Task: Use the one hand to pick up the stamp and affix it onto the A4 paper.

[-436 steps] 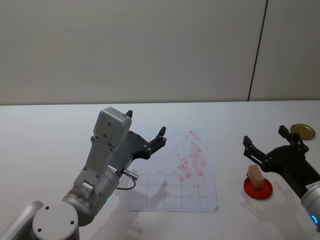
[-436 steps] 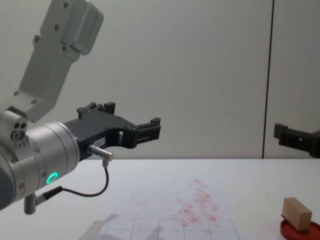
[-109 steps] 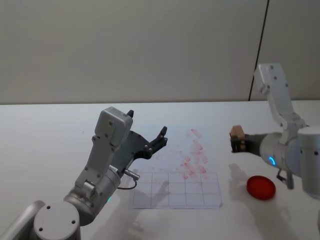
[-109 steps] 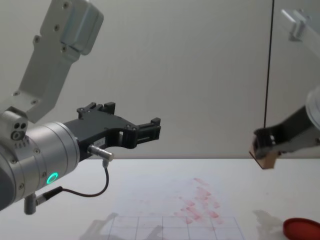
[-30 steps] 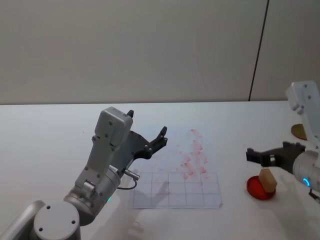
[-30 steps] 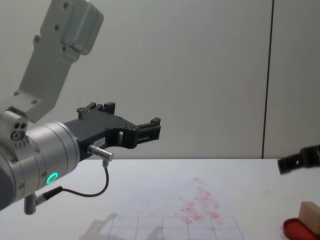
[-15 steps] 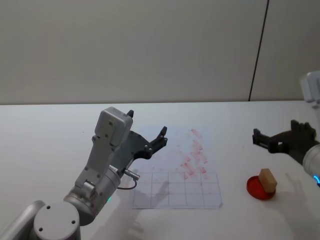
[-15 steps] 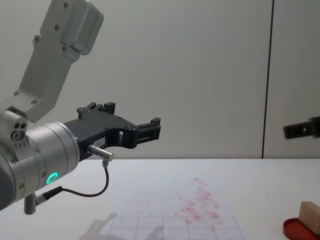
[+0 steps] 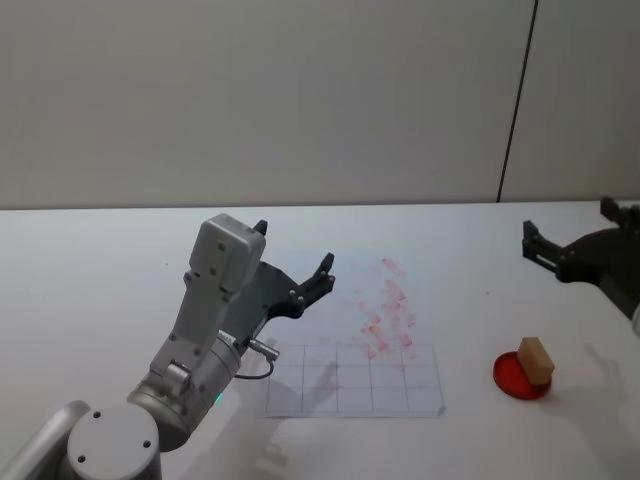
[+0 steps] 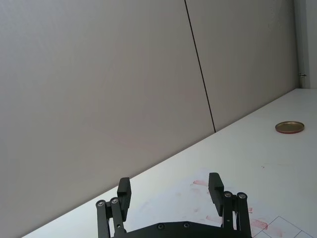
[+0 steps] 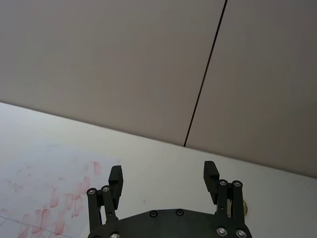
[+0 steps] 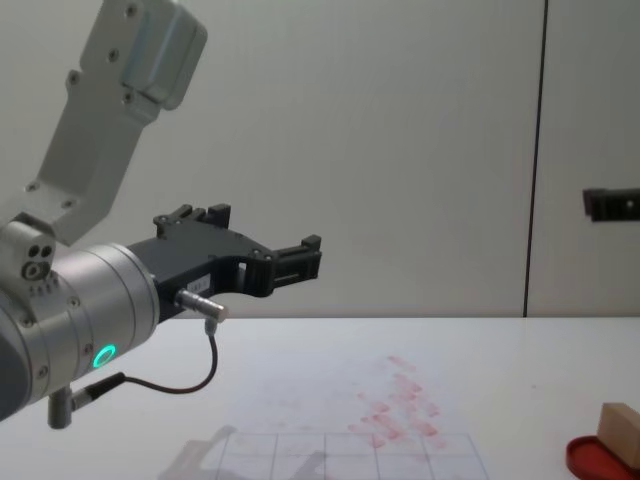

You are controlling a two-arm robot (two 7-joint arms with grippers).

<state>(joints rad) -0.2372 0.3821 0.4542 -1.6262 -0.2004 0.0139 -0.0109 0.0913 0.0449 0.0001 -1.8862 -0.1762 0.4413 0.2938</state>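
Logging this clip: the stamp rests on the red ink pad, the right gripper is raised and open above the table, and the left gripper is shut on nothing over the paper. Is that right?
One error: the left gripper is open, not shut, as the left wrist view shows. The rest stands: the stamp rests on the red ink pad, the right gripper is raised and open, and the left hangs over the A4 paper holding nothing.

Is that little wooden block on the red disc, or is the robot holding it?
On the disc. The stamp rests on the red ink pad; the right gripper hangs open above, apart from it.
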